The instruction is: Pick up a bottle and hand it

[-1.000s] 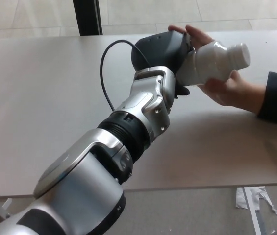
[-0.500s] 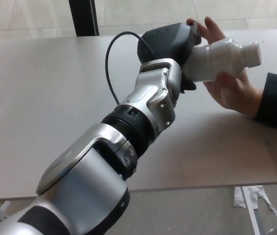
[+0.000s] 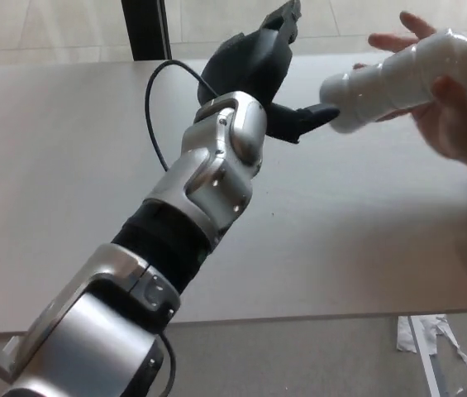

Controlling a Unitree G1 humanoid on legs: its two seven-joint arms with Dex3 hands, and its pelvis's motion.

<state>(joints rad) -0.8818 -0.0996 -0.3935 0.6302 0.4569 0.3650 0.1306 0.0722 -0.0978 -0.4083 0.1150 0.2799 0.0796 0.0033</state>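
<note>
The left hand [image 3: 258,70] has just let go, fingers now spread beside the bottle [image 3: 407,78], which a person's hand [image 3: 452,116] holds above the desk [image 3: 68,182], so the handover looks complete.

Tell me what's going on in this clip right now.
A handover is at its end. A person's hand at the right edge holds the white bottle above the table. The left robot hand is open, fingers spread, with one fingertip close to the bottle's base; it no longer grips it. The right robot hand is not in view. The bottle looks passed on to the person.
</note>
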